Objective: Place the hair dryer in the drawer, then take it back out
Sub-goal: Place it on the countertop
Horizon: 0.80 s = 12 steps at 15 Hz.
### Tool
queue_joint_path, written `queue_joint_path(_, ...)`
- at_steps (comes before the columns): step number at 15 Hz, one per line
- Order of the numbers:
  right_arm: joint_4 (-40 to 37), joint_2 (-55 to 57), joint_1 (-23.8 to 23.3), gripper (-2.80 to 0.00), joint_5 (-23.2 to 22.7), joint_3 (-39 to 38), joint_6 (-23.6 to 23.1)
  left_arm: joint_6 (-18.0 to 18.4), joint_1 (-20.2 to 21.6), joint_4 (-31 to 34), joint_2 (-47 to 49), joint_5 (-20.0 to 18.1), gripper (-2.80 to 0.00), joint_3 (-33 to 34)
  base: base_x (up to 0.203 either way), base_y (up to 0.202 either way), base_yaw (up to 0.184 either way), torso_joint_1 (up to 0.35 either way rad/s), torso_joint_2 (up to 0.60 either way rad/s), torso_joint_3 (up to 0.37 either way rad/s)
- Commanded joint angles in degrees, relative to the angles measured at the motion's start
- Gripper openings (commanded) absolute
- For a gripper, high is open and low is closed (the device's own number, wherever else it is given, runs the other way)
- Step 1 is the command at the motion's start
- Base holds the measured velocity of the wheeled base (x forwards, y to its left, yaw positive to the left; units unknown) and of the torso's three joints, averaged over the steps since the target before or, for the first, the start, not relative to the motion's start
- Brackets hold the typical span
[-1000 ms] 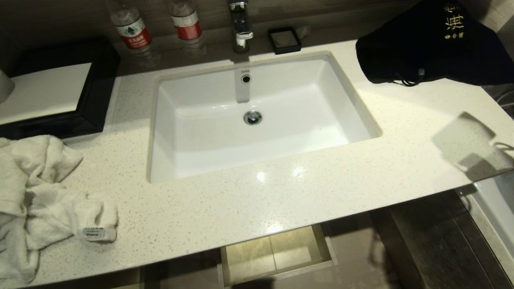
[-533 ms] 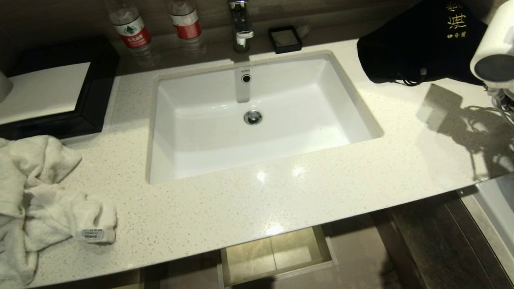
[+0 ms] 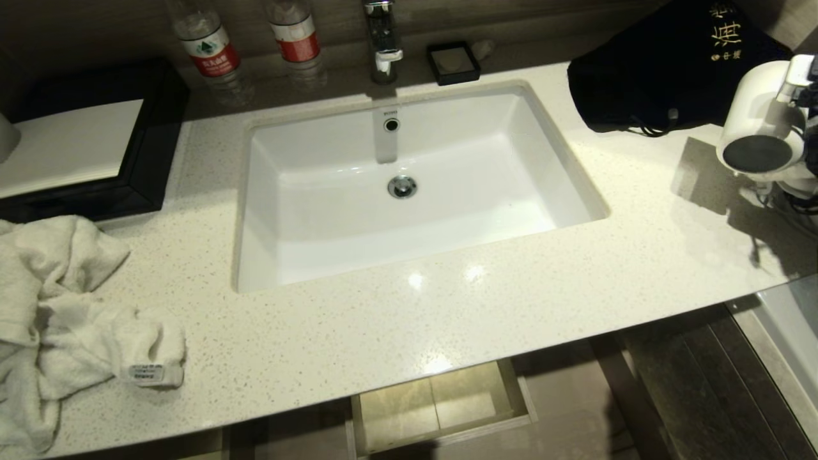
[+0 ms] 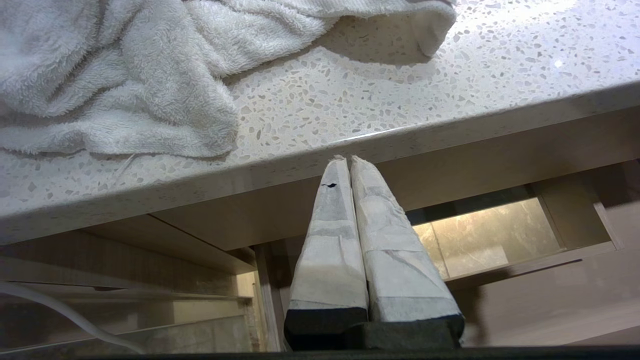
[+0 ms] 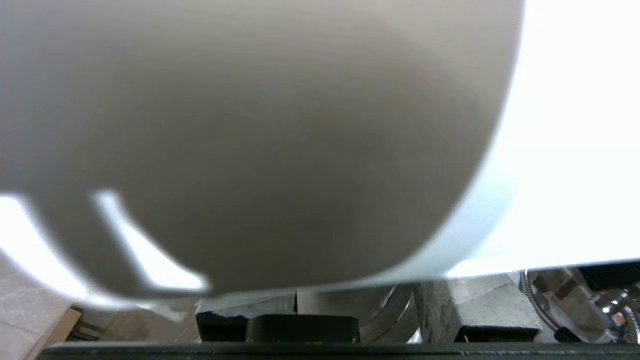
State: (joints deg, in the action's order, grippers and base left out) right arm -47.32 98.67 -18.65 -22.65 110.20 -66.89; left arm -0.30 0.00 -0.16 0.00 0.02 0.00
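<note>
The white hair dryer with a dark round end [image 3: 760, 137] is hanging over the speckled stone countertop [image 3: 447, 306], right of the white rectangular sink [image 3: 409, 185], before the black cloth bag [image 3: 664, 70]. The open wooden drawer [image 3: 441, 402] is lying below the counter's front edge.

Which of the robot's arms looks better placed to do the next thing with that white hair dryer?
The right. The right gripper already carries the hair dryer above the counter's right end. The left gripper sits shut and empty below the counter edge.

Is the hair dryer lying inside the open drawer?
No, the hair dryer is above the countertop at right; the drawer looks empty.
</note>
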Motion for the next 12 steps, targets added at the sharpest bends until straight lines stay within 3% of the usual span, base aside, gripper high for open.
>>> queue_joint_path(1,-0.31,1.00,-0.07,-2.80,-0.11,0.10,-0.43,-0.05,0.00,-0.02,0.00,0.06,-2.80,0.00,0.000,0.000,0.000,0.000,0.00,0.000)
queue_joint_path(12,-3.60,-0.05,0.78,-2.80,2.40,0.60,-0.32,-0.05,0.00,-0.02,0.00,0.06,-2.80,0.00,0.000,0.000,0.000,0.000,0.00,0.000)
